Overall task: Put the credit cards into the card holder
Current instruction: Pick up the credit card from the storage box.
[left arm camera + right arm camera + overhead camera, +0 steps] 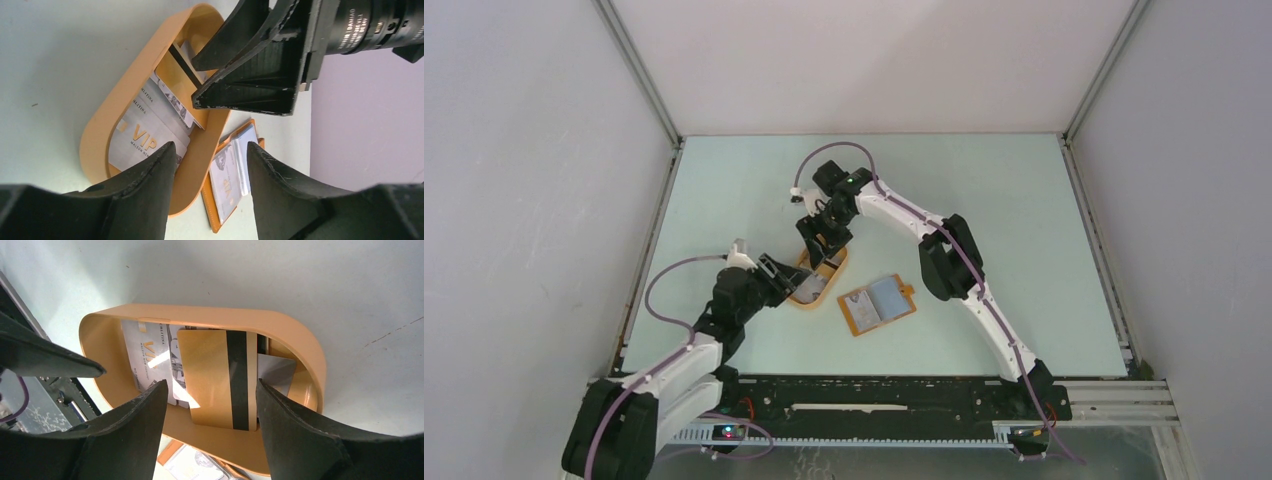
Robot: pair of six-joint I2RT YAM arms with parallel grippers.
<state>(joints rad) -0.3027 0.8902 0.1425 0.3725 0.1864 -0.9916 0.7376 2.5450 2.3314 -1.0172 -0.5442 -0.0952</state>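
Observation:
Several pale credit cards [142, 135] with gold VIP print lie in an oval orange tray [125, 90]. One card, its gold back and black stripe up [215, 382], leans on the tray's near rim [200, 312]. My right gripper [210, 390] stands open round that card, whose right edge is at one finger, with a gap on the left. My left gripper [210, 160] hangs open and holds nothing, above the tray's left edge. The orange card holder [877, 304] lies unfolded on the table with a pale card [225, 177] in it.
Tray [824, 295] and card holder lie side by side at the middle of the pale green table. The two grippers [792, 283] [824, 245] crowd over the tray, close to each other. Grey walls bound the table on three sides.

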